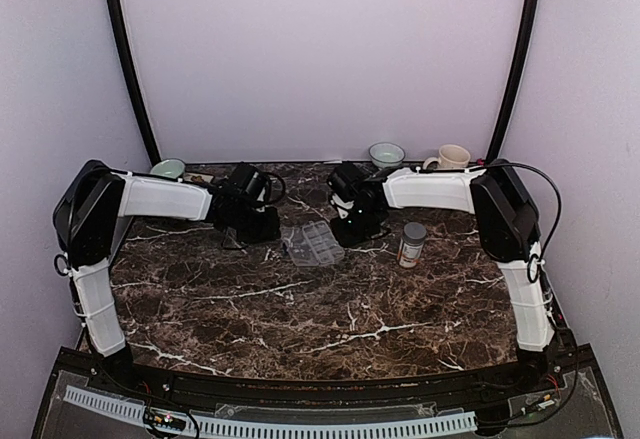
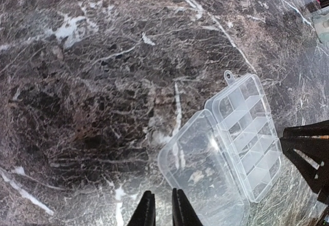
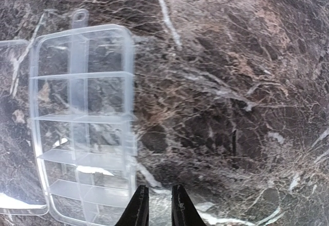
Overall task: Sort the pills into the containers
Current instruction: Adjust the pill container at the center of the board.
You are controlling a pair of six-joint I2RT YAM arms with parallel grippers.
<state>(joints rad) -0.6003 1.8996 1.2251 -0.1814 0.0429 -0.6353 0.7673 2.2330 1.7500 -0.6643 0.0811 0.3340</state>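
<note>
The left claw (image 2: 163, 192) has its fingers drawn to a narrow slit; whether they pinch anything I cannot tell. It hangs by the open lid of the clear rectangular plastic organizer box (image 2: 249, 138), which lies flat mid-way on the dark veined marble tabletop (image 2: 92, 82). The right claw (image 3: 159, 189), equally narrowed and just as unclear, sits at the edge of the box's divided tray. A grey-capped white-and-orange bottle (image 1: 411, 244) stands just right of it, and a cream mug (image 1: 452, 157) at the back.
</note>
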